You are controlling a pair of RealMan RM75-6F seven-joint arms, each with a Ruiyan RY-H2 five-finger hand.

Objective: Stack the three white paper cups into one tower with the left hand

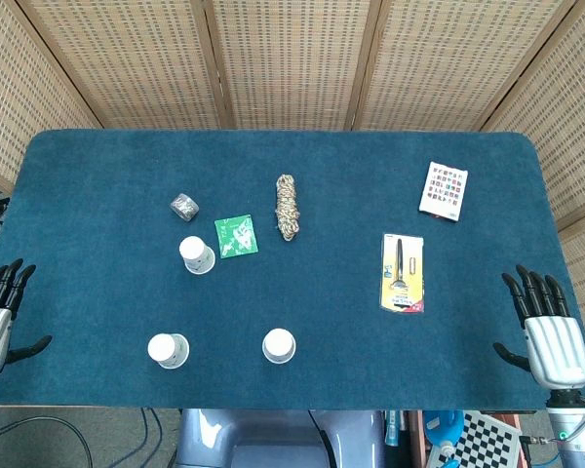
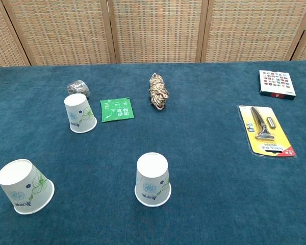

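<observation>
On the blue cloth's left half, 3 white paper cups (image 2: pixel 152 179) (image 2: pixel 24 186) (image 2: pixel 80 113) stand inverted and apart, ready for stacking; left hand (image 1: pixel 0 310) and right hand (image 1: pixel 549 330) rest at the edges, fingers spread, holding nothing.

Cups: far cup (image 1: pixel 197 254) left of packet (image 1: pixel 236 236); two others (image 1: pixel 168 350) (image 1: pixel 279 345) nearer, apart.
</observation>
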